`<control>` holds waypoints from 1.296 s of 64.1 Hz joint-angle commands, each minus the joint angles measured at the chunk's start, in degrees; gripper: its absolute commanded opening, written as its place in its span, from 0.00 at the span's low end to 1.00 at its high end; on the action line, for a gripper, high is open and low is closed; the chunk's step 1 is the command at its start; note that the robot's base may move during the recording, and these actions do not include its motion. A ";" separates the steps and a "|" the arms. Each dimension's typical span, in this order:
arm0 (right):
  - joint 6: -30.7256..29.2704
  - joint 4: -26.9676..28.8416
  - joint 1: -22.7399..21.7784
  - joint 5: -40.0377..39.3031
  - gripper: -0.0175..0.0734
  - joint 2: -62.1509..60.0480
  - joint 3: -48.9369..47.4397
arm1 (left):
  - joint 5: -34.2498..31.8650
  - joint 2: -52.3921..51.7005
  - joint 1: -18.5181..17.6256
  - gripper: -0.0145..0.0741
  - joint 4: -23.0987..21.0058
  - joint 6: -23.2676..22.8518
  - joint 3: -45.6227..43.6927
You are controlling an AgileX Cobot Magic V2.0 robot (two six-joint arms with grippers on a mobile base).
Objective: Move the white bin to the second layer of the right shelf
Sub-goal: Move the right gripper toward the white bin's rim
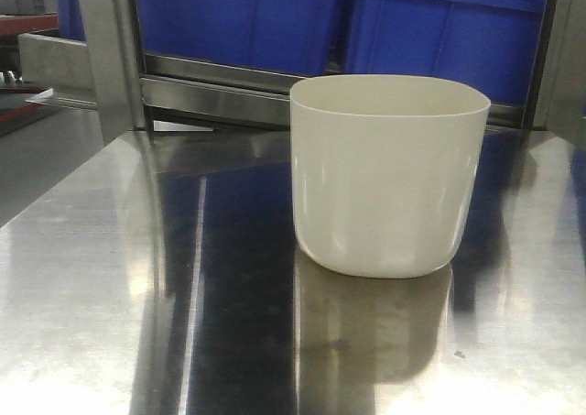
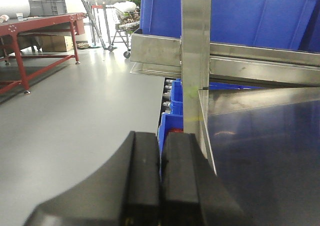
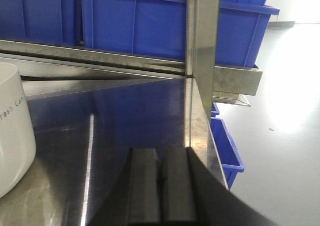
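Note:
The white bin (image 1: 385, 172) stands upright on the mirror-like steel tabletop (image 1: 137, 296), right of centre and well forward of the back edge. Its wall also shows at the left edge of the right wrist view (image 3: 12, 131), with dark lettering on it. My left gripper (image 2: 160, 136) is shut and empty, hanging at the table's left edge beside a steel upright. My right gripper (image 3: 161, 151) is shut and empty over the table's right edge, well to the right of the bin. The roller shelf level partly shows below the table in the left wrist view.
Blue crates (image 1: 238, 16) sit on a steel rack bar (image 1: 220, 90) right behind the table. Steel uprights stand at the table's corners (image 2: 195, 56) (image 3: 205, 46). Smaller blue bins (image 3: 225, 146) lie below the table's right side. A red-framed table (image 2: 35, 26) stands across the grey floor.

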 commanded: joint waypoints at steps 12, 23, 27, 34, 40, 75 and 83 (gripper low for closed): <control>-0.42 -0.04 -0.26 -4.98 0.26 -1.09 -0.92 | -4.83 -0.75 -0.22 0.26 -0.35 -0.15 2.11; -0.42 -0.04 -0.26 -4.98 0.26 -1.09 -0.92 | -4.83 -0.75 -0.22 0.26 -0.35 -0.15 2.11; -0.42 -0.34 -0.26 -4.41 0.26 -1.09 -0.92 | -4.83 -0.75 -0.22 0.26 -0.35 -0.15 2.11; -0.42 -0.71 -0.26 -0.56 0.26 -1.09 -1.39 | -4.83 -0.75 -0.22 0.26 -0.35 -0.15 2.11; -0.42 -0.77 -0.26 1.26 0.26 -1.09 -2.65 | -4.83 -0.75 -0.22 0.26 -0.35 -0.15 2.11; -0.63 -2.76 -0.26 9.28 0.26 16.76 -18.98 | -4.83 -0.75 -0.22 0.26 -0.35 -0.15 2.11; -0.57 -1.87 -0.26 10.54 0.26 22.53 -22.91 | -4.83 -0.75 -0.22 0.26 -0.35 -0.15 2.11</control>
